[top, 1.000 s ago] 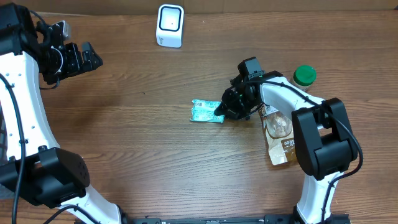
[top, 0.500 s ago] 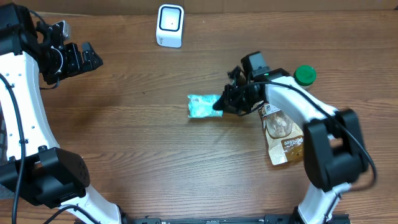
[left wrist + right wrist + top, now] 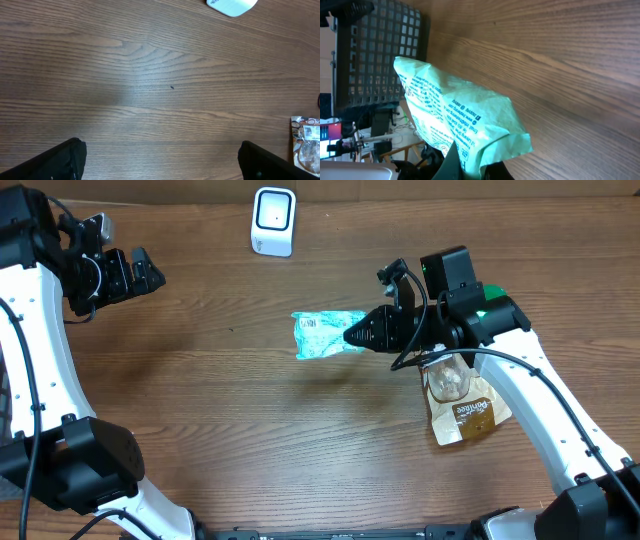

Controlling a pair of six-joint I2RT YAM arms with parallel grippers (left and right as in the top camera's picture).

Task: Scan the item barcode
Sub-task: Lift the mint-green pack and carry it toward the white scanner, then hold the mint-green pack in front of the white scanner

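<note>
The item is a pale green printed packet (image 3: 322, 336), held off the table in the middle of the overhead view. My right gripper (image 3: 354, 335) is shut on its right end, and the packet sticks out to the left. In the right wrist view the packet (image 3: 455, 112) fills the centre, pinched between the jaws of the right gripper (image 3: 475, 167). I cannot make out a barcode on it. The white scanner (image 3: 273, 220) stands at the back of the table, apart from the packet. My left gripper (image 3: 140, 272) hangs open at the far left with nothing between its fingers (image 3: 65, 160).
A brown snack pouch (image 3: 462, 405) lies on the table under the right arm, also seen at the left wrist view's edge as the pouch (image 3: 306, 145). A green-lidded jar (image 3: 492, 292) stands behind the arm. A dark wire basket (image 3: 380, 50) shows beyond the table.
The right gripper has lifted the green packet off the table and carried it up and slightly left, towards the scanner. The left arm has not moved.
</note>
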